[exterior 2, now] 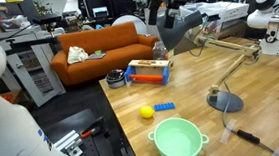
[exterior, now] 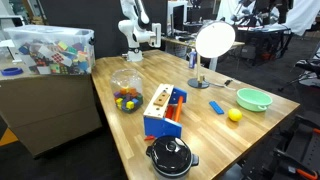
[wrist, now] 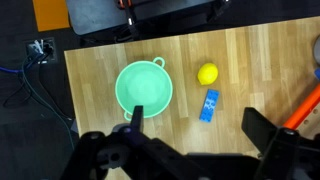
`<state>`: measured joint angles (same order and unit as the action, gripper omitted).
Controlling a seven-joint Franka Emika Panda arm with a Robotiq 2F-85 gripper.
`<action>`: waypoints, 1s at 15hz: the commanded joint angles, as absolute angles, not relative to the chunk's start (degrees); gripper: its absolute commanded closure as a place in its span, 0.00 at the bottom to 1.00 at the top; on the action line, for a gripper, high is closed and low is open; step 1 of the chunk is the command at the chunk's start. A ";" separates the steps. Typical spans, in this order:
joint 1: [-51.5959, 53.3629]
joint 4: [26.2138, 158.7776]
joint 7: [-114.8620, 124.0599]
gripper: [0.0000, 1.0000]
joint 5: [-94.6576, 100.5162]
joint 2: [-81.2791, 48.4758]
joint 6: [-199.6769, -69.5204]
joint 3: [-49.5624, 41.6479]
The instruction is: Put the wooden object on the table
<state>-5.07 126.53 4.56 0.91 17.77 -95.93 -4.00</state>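
The dark gripper (wrist: 193, 116) hangs well above the large light butcher-block wooden table (wrist: 90, 70), its two fingers (wrist: 137, 112) spread wide with nothing between them; in the wrist view the tabletop shows clear through the gap. Beneath it, just beyond one finger, sits the round pale-green plastic bowl with two small handles (wrist: 143, 88); the small blue rectangular brick (wrist: 209, 105) lies under the gap between the fingers, nearer the other finger; the yellow lemon (wrist: 207, 73) lies just past the brick, apart from it. In an exterior view the blue-and-orange toy box with a pale wooden top (exterior 2: 149, 73) stands on the table below the gripper and off to one side, towards the orange sofa (exterior 2: 102, 46); the round grey base of the desk lamp (exterior 2: 225, 101) rests on the table on the opposite side of the gripper. The small flat mid-brown wooden block cannot be picked out in any view; it is too small to tell at this size, and it is not in the gripper.
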 commanded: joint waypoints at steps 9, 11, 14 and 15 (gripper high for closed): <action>-5.07 126.44 4.53 0.00 0.91 17.74 -95.83 -4.02; -4.69 125.75 5.72 0.00 0.67 17.20 -96.03 -3.36; -3.31 122.92 12.23 0.00 -1.72 15.16 -94.83 -0.90; -2.58 121.95 14.49 0.00 -2.68 14.65 -94.84 0.20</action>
<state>-3.55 125.51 9.51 -0.59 17.22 -96.19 -1.66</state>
